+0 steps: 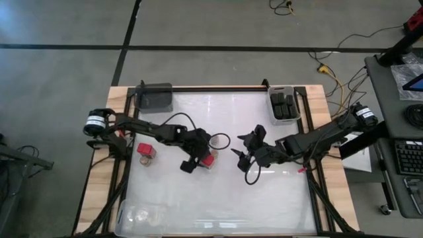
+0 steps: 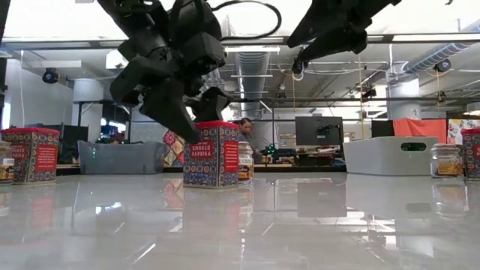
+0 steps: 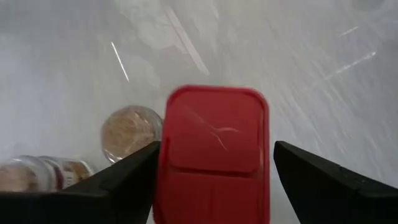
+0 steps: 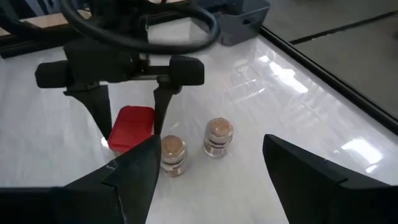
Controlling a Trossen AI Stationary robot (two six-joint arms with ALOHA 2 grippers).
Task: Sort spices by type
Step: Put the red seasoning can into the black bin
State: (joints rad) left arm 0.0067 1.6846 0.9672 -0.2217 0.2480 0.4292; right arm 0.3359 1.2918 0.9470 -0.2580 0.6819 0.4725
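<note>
Red-lidded and square, a paprika tin (image 2: 212,153) stands upright near the middle of a glossy white table (image 1: 218,192). The left gripper (image 1: 198,160) hangs right over it, its two dark fingers (image 3: 121,183) spread wide, one on each side of the tin's red lid. The fingers straddle the tin with a gap showing on both sides, so they are not clamped on it. Seen level across the table, the fingers reach down to about the tin's top edge.

Two small round jars with tan tops stand just beside the tin: one jar (image 4: 173,154) close to it, the other jar (image 4: 217,137) a little farther along. They are close together but not touching.

The right gripper (image 1: 246,151) hovers above the table to the right of the tin, well clear of the surface. Its fingers are parted and hold nothing.

At the left edge of the table a second red tin (image 1: 145,151) stands near the left arm's base. A dark grey bin (image 1: 154,96) sits at the far left corner. A light grey bin (image 1: 284,106) sits at the far right corner, with black blocks inside it. A jar (image 2: 446,160) also stands far off to the right in the level view.
</note>
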